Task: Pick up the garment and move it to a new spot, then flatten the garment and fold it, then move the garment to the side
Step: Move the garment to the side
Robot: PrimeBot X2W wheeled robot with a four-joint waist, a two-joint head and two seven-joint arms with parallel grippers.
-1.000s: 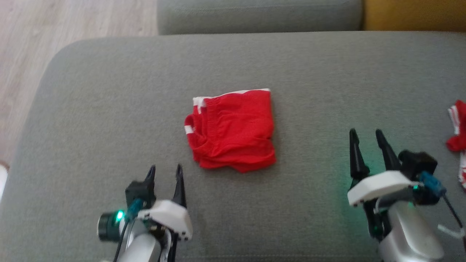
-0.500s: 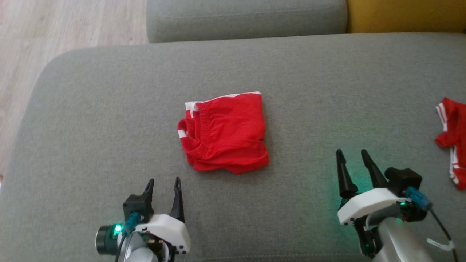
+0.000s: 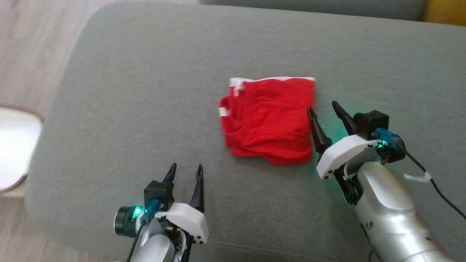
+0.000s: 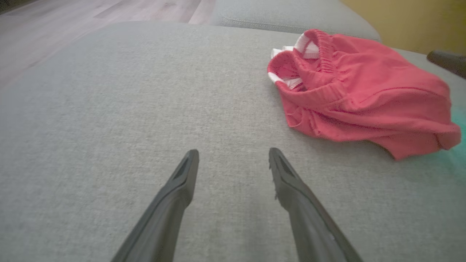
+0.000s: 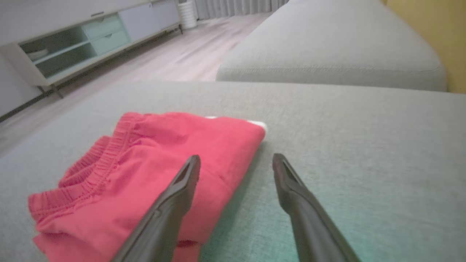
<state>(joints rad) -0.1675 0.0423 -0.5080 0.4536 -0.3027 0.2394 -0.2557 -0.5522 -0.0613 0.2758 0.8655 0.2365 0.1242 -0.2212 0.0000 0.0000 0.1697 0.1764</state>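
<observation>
Head view, one seat cushion [image 3: 145,91] of a grey sofa, carrying:

- Garment [image 3: 267,120]: red shorts with white trim, folded into a rough square. It lies flat near the middle of the cushion, a little toward the far edge and well clear of every edge. The gathered waistband faces the cushion's left edge and a white strip runs along the far side.
- Left gripper [image 3: 186,166]: near the cushion's front edge, fingers spread and holding nothing. It is well apart from the garment, over bare fabric. The left wrist view shows the same, with the garment [image 4: 364,94] ahead and to the right of the spread fingers.
- Right gripper [image 3: 322,106]: at the garment's right side, fingers spread, nothing between them. In the right wrist view one finger [image 5: 174,196] crosses over the red cloth and the other finger [image 5: 298,203] stands over bare cushion. Neither touches the cloth.

Surroundings: a second grey cushion [image 5: 327,47] beyond the far edge, pale wood floor [image 3: 22,54] off the left edge, and a low cabinet [image 5: 72,40] across the room.
</observation>
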